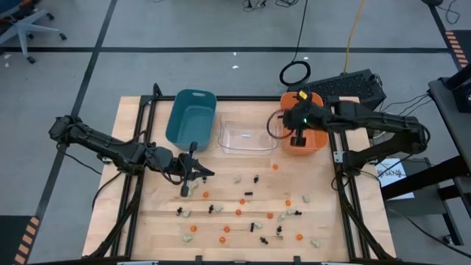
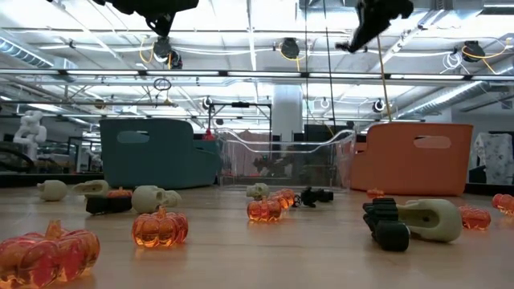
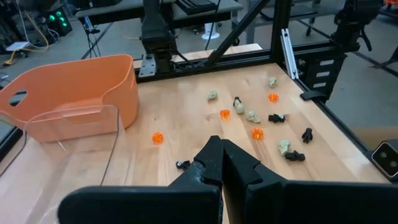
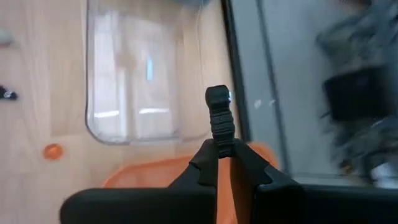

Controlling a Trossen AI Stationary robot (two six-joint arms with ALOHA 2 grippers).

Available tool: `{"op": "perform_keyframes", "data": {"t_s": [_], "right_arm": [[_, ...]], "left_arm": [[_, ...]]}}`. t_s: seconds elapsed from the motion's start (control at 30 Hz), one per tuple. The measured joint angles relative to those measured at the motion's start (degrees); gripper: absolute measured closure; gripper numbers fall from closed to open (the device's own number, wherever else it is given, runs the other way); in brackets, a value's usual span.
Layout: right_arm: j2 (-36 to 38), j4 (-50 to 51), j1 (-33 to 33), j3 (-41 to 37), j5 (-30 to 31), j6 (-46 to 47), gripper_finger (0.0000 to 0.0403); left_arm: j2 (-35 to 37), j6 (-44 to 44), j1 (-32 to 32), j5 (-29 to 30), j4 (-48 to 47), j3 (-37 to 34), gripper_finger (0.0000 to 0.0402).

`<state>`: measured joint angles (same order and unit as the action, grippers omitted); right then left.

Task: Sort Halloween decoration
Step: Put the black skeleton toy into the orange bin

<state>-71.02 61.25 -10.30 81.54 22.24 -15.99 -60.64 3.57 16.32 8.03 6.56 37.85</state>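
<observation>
Above the orange bin (image 1: pixel 313 141) the right claw (image 4: pixel 217 127) pinches a black spidery trinket (image 4: pixel 219 115); left claw (image 3: pixel 219 149) closed, empty.

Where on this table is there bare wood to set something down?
Free: the strip left of the teal bin, and the band between the clear bin and the nearest trinkets. The left gripper hangs over that band's left end. Crowded: the near half, strewn with trinkets.

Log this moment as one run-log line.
left gripper: shut, empty, over table beside teal bin | right gripper: shut, over orange bin | trinkets: scattered on table | clear bin: looks empty
</observation>
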Motion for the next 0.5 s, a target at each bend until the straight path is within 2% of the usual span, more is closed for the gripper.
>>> {"op": "perform_keyframes", "data": {"t_s": [0.17, 0.5], "right_arm": [[-2.3, 3.5, -8.8, 0.1, -9.2, 1.3, 0.0403], [-11.0, 6.2, -21.9, -4.9, -17.5, -2.8, 0.0403]], "left_arm": [[0.0, 0.4, -0.2, 0.0, 0.0, 0.0, 0.0402], [-1.7, -0.2, -0.2, 0.2, 0.1, 0.0, 0.0402]]}}
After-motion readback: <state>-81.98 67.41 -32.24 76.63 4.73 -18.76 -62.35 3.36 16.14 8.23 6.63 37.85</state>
